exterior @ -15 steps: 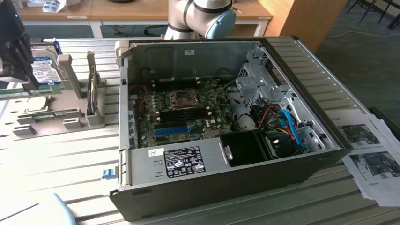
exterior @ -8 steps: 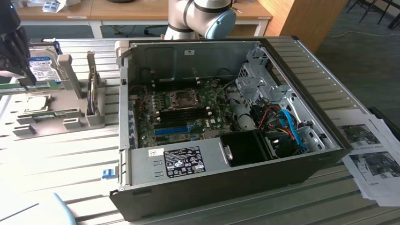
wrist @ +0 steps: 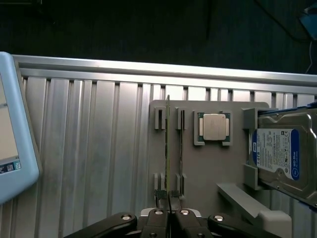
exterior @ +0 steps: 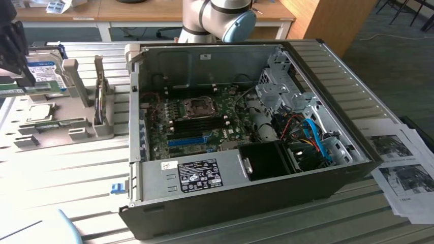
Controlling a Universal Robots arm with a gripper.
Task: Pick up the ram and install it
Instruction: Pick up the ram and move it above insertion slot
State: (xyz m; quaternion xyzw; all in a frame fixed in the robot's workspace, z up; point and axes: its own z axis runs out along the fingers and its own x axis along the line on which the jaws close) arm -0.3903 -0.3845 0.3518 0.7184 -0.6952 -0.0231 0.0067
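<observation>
Right, my gripper (wrist: 169, 212) is nearly closed, pinching the ram (wrist: 168, 148) edge-on over the grey holder (wrist: 208, 168); such a thin hold could let it tilt or slip.

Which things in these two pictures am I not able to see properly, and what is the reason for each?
- The ram, wrist view: seen edge-on in the gripper, so its label and chips are hidden.
- Hard drive, wrist view: cut off by the picture's edge.
- Printed sheets, exterior view: text too small.
</observation>
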